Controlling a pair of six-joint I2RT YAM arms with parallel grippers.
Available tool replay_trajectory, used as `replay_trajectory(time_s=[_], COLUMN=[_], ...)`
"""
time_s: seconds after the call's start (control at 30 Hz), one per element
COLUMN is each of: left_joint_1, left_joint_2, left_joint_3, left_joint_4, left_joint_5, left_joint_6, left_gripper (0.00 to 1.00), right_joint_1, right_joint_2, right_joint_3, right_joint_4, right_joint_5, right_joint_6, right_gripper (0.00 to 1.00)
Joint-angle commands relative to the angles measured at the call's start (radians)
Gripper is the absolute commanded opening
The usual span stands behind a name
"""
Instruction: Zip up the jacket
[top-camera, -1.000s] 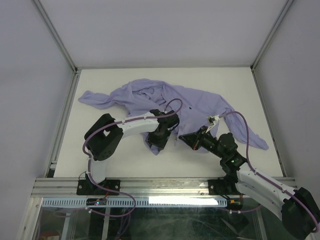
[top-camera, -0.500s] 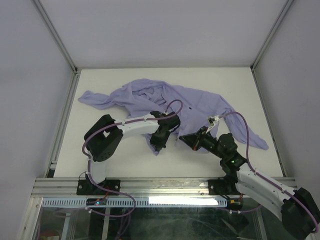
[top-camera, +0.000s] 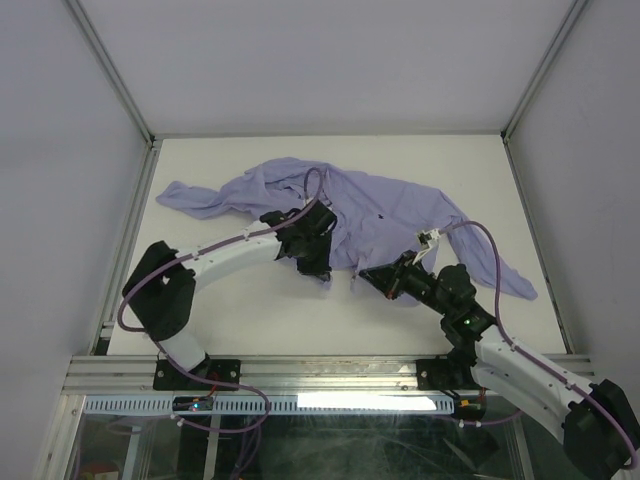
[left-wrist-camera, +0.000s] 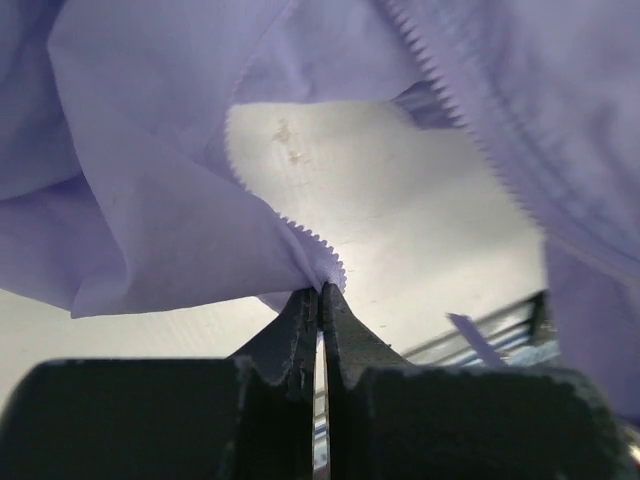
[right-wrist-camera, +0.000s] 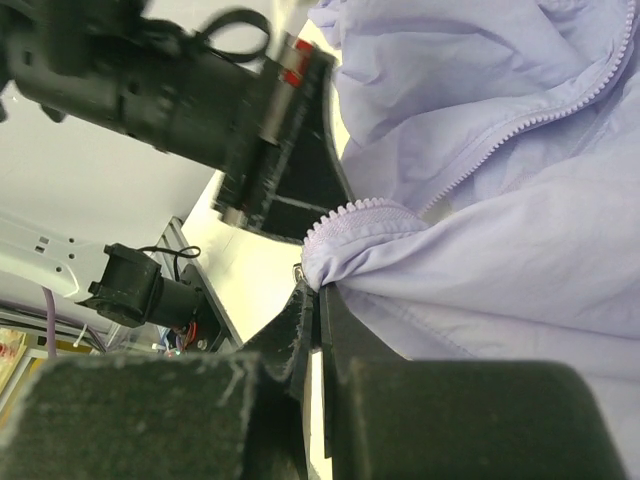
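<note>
Stretching out since the earlier frame, the left arm has dropped its elbow toward the table's left side and carried its pinch of cloth up and away from the near edge; the right arm has barely shifted.

The left gripper (left-wrist-camera: 320, 295) is fully closed, its fingers (left-wrist-camera: 342, 330) pressed together on the corner of one front edge of the jacket (top-camera: 400, 210). A row of zipper teeth (left-wrist-camera: 300, 232) curves up and to the left out of the fingertips. The opposite tooth row (left-wrist-camera: 460, 120) hangs above and to the right of them, well apart, with bare table (left-wrist-camera: 400, 220) showing between.

The right gripper (right-wrist-camera: 318, 292) is closed too, clamped on a bunched fold of hem just above its tips. A zipper line (right-wrist-camera: 520, 130) climbs away to the upper right, and the left arm's black wrist (right-wrist-camera: 180, 90) sits close by on the upper left. No slider is visible in any view.

Most of the jacket lies crumpled beyond both pairs of fingers, sleeves trailing off to either side.

The step in hand looks like straightening the two front edges. To do it well, keep both pinches firm, pull gently apart and toward the near side until each tooth row lies flat and untwisted, then bring the bottom ends side by side.
</note>
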Motion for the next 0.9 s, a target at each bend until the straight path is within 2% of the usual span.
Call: replay_trajectory(time_s=[0.0,0.1,0.17,0.43,0.87], left_joint_1=[0.047,0.059,0.059,0.058,0.058], left_joint_2=[-0.153,-0.225,-0.259,-0.408,-0.577], left_joint_3=[-0.062,-0.113,-0.131,-0.28,-0.553], left_joint_4=[0.2,0.298,0.352,0.612,1.033], left_joint_5=[0.076,0.062,0.055,0.023,0.013], left_joint_6=[-0.127,-0.164,-0.174,-0.178,-0.166], left_gripper=[0.0,0.0,0.0,0.0,0.0], right_joint_1=[-0.013,-0.021,-0.028,-0.049,-0.061], right_joint_2=[0.036,0.062,0.078,0.199,0.355], right_joint_3=[0.081,0.083,0.07,0.086,0.075], right_joint_4=[0.022,0.062,0.122,0.281,0.591], right_joint_5=[0.015,0.015,-0.069,-0.171,-0.235], right_joint_6=[-0.015,-0.015,-0.081,0.028,0.221], right_gripper=[0.0,0.0,0.0,0.0,0.0])
